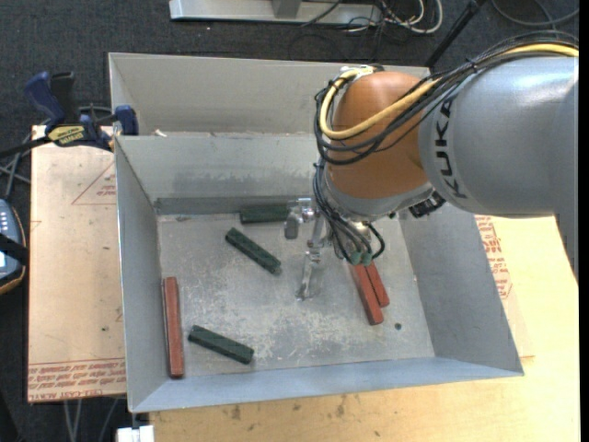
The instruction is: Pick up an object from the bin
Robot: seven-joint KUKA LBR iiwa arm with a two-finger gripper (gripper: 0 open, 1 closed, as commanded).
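My gripper point(306, 288) hangs low over bare bin floor near the middle of the bin, with nothing seen in it. A red-brown bar point(370, 294) lies just to its right, partly under the arm's wrist. To its left a dark green bar point(253, 250) lies at a slant. Another dark green bar point(264, 214) rests along the back wall, up and left of the gripper.
A long red-brown bar point(172, 327) lies along the bin's left wall. A third dark green bar point(220, 344) sits at the front left. The arm's orange cover and cables hide the bin's back right part.
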